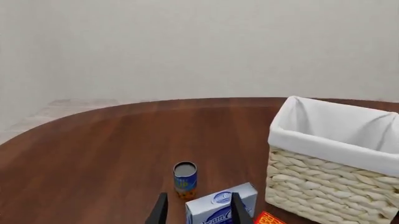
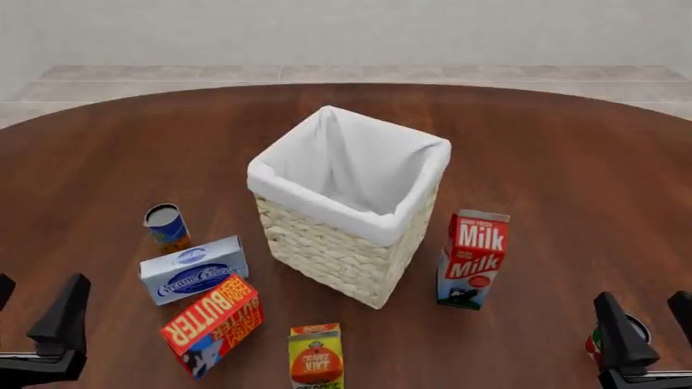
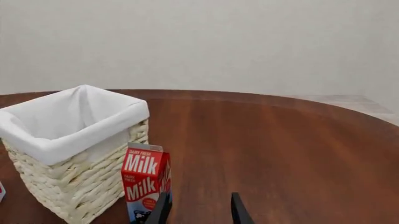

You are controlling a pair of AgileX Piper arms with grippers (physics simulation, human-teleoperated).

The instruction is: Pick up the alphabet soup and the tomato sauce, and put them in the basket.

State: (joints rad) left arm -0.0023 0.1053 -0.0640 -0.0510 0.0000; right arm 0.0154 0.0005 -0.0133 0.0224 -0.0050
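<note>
Standing near the middle of the round brown tabletop (image 2: 562, 162), the basket (image 2: 324, 243) was upright and only its white lining showed inside. The alphabet soup (image 2: 165, 224) stood upright to the left of the basket, well apart from it, just behind a blue and white cream cheese box (image 2: 194, 270) that lay flat. In front of this box lay a red and orange butter box (image 2: 212, 323), and near the front edge stood an orange juice carton (image 2: 314, 356). A red milk carton (image 2: 472, 259) stood upright just beside the right side of the basket. The tomato sauce (image 2: 592, 344) was at the front right, mostly hidden behind the right end effector (image 2: 647, 336), so only a little of its label and grey top showed. The left end effector (image 2: 35, 312) waited at the front left, apart from all things. Both end effectors had their fingers spread apart and held nothing.
</note>
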